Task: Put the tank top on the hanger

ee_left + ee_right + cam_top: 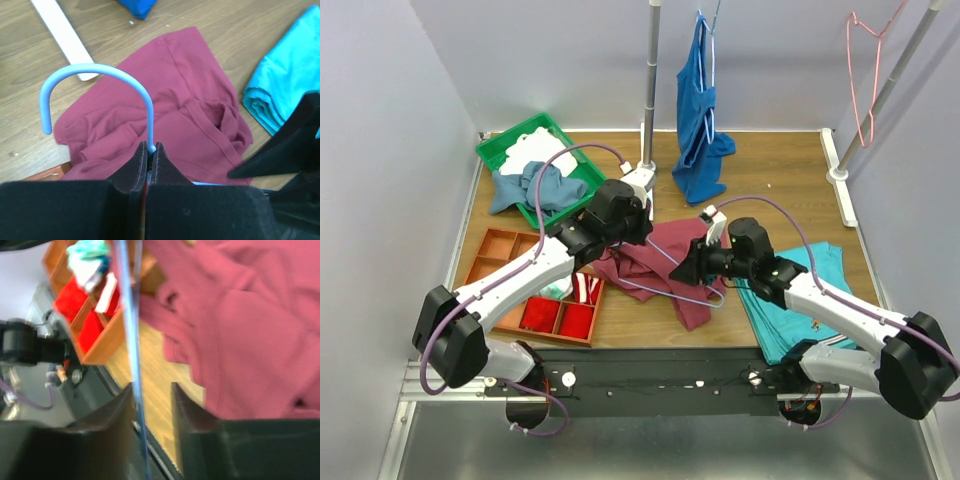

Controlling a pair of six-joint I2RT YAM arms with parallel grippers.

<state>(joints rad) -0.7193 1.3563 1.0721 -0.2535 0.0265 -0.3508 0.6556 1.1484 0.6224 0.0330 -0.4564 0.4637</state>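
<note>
The maroon tank top (660, 262) lies crumpled on the wooden table between the two arms; it also shows in the left wrist view (170, 110) and the right wrist view (250, 325). My left gripper (635, 232) (150, 152) is shut on the neck of the pale blue wire hanger (100, 70), whose hook stands above the jaws. The hanger's triangle (720, 296) lies over the tank top. My right gripper (682, 272) (152, 387) is open at the tank top's near edge. A wire of the hanger (131, 330) runs between its jaws, close to the left finger.
Turquoise trousers (800, 300) lie at the right. A wooden compartment tray (535, 295) and a green basket (535, 145) with cloths stand at the left. A royal-blue tank top (698, 120) and a salmon-pink hanger (865, 70) hang on the rack at the back.
</note>
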